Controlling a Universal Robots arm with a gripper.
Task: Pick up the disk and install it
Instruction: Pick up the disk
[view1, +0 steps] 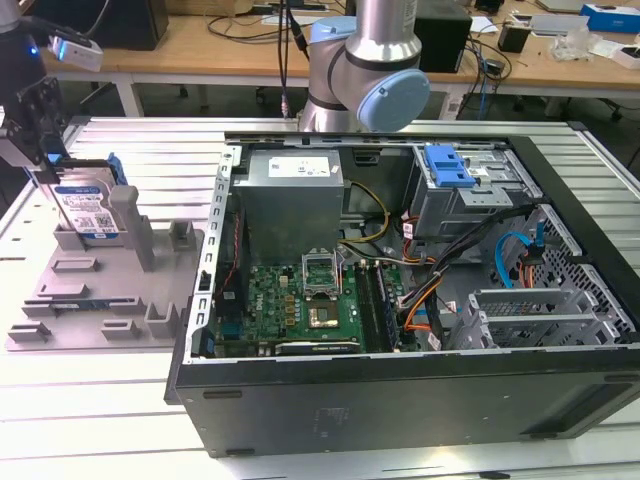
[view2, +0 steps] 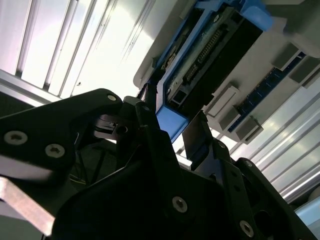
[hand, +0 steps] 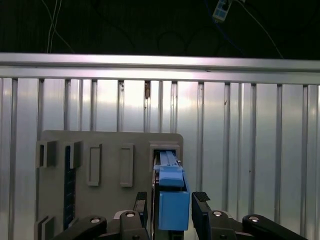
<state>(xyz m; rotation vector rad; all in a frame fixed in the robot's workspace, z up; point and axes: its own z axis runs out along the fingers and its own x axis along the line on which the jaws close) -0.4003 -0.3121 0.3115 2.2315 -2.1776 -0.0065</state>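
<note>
Gripper (view1: 50, 165) is at the exterior view's left, above the gray holder (view1: 110, 290) on the table (view1: 100, 420). The wrist points straight down and its black body stands upright over the holder's back corner. The arm's base column (view1: 385, 60) rises at the far side of the table, behind the open computer case (view1: 400, 400), well apart from the gripper.

The disk (view1: 88, 212) stands on edge in a slot of the holder, label side facing the exterior camera and blue frame along its top and side. It is seated in the holder, not lifted, and is outside the case.

In the first wrist view the gripper (hand: 172, 207) looks down on the disk (hand: 172, 180). Its blue frame edge sits between the two black fingers (hand: 200, 205), with the holder (hand: 110, 150) and the ribbed table (hand: 240, 150) below. The jaws are released and straddle the disk, one on each side, very close to it. A thin dark gap shows on at least one side.

In the second wrist view the gripper (view2: 172, 135) brackets the blue corner, and the disk (view2: 200, 65) shows its dark underside with a connector row.

The case lies on its side at the exterior view's right, with the motherboard exposed.
</note>
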